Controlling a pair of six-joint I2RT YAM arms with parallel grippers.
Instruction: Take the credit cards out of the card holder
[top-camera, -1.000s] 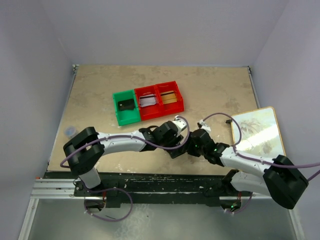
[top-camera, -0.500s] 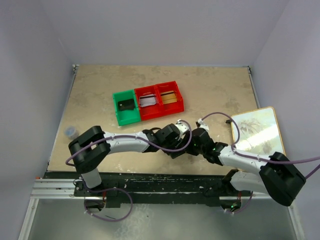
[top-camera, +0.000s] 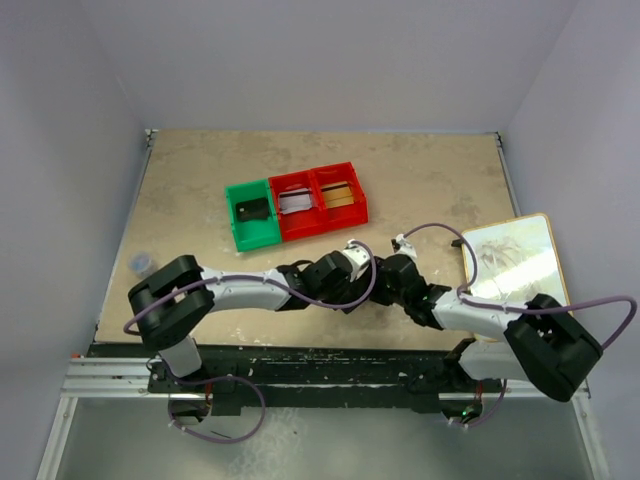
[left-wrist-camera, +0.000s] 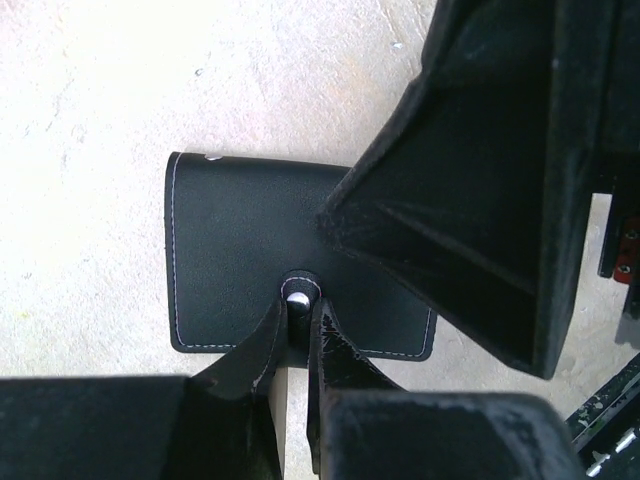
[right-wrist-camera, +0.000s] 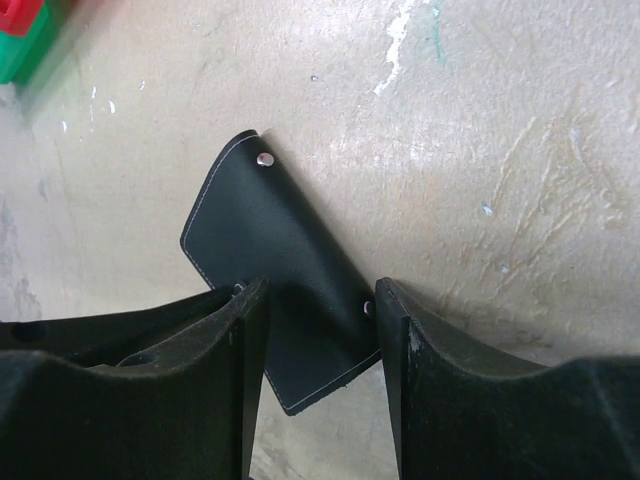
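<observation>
The closed card holder (left-wrist-camera: 240, 250) lies flat on the surface (left-wrist-camera: 100, 100), near the middle, with my left gripper (left-wrist-camera: 297, 305) pinched tight on the tab (left-wrist-camera: 297, 283) of its long edge and my right gripper (right-wrist-camera: 320, 310) astride one short end, jaws apart, squeezing or not I can't tell.

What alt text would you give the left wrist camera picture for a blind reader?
The left pincer pinches shut on the snap tab at the near edge of a closed black card holder lying flat on a beige table. A bulky black shape, likely the right pincer, hides its upper right corner.
</observation>
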